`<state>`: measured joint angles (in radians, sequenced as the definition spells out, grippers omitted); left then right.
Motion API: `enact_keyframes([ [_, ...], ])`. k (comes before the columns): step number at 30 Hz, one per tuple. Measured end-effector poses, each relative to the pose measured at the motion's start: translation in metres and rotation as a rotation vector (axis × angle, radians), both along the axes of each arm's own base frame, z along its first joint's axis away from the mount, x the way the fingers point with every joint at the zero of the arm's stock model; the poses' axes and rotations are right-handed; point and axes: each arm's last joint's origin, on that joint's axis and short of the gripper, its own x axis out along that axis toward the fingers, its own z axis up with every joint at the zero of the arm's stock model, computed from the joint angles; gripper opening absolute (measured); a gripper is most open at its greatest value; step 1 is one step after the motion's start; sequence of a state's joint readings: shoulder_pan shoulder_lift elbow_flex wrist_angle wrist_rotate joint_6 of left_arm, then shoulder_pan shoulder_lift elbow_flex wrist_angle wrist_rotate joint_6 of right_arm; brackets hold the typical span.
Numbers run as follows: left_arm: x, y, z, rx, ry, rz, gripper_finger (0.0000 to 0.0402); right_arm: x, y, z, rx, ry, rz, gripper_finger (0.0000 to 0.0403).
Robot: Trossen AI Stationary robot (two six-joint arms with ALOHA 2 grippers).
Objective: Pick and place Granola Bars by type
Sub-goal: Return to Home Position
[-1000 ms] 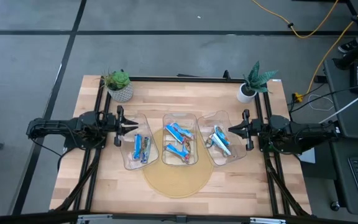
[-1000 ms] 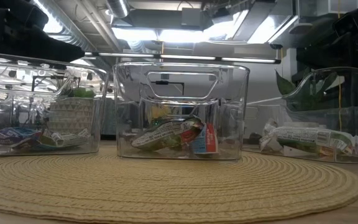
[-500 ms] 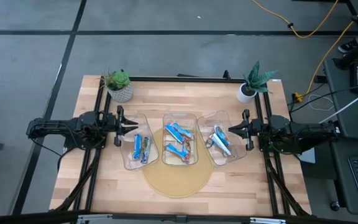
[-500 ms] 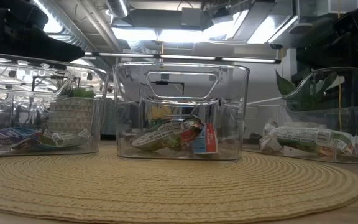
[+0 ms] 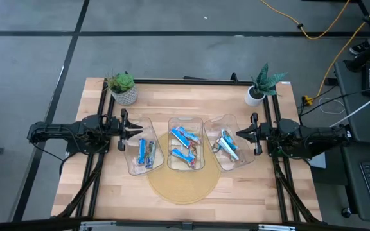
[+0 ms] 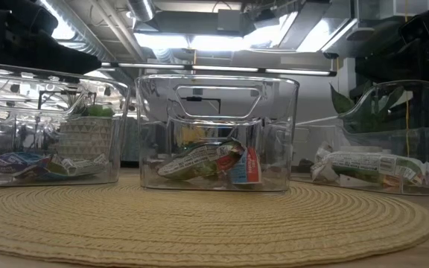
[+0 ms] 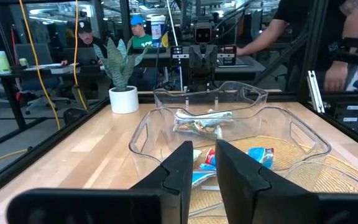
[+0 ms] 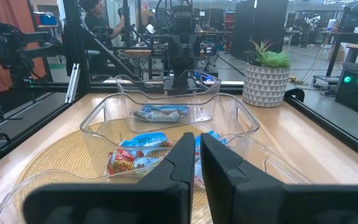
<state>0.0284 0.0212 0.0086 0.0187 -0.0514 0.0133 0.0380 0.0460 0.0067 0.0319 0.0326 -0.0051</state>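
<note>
Three clear bins stand in a row mid-table, partly on a round woven mat (image 5: 182, 185). Bright blue bars (image 5: 146, 153) lie on the floor of the left bin, blue bars with red (image 5: 185, 145) in the middle bin (image 6: 218, 130), blue-and-white bars (image 5: 227, 144) in the right bin. My left gripper (image 5: 138, 130) is shut and hovers level at the left bin's outer rim, pointing right. My right gripper (image 5: 238, 133) is shut at the right bin's outer rim, pointing left. Neither holds anything.
A potted plant (image 5: 122, 86) stands at the far left corner and another (image 5: 262, 83) at the far right. Black frame rails (image 5: 98, 167) run along both table sides. Bare wood lies near the front edge (image 5: 185, 208). People are in the room beyond the table (image 7: 303, 37).
</note>
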Motion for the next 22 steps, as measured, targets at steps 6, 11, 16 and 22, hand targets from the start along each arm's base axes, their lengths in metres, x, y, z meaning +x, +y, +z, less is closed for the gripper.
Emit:
enact_keyframes([
  [6, 0.0, 0.0, 0.0, 0.0, 0.0, 0.0, 0.0068, 0.0, 0.0, 0.0, 0.0, 0.0, 0.0, 0.0031],
  [11, 0.0, 0.0, 0.0, 0.0, 0.0, 0.0, 0.0065, 0.0, 0.0, 0.0, 0.0, 0.0, 0.0, 0.0031],
  [16, 0.0, 0.0, 0.0, 0.0, 0.0, 0.0, 0.0061, 0.0, 0.0, 0.0001, 0.0, 0.0, 0.0, 0.0031],
  [22, 0.0, 0.0, 0.0, 0.0, 0.0, 0.0, 0.0065, 0.0, 0.0, 0.0, 0.0, 0.0, 0.0, 0.0031],
])
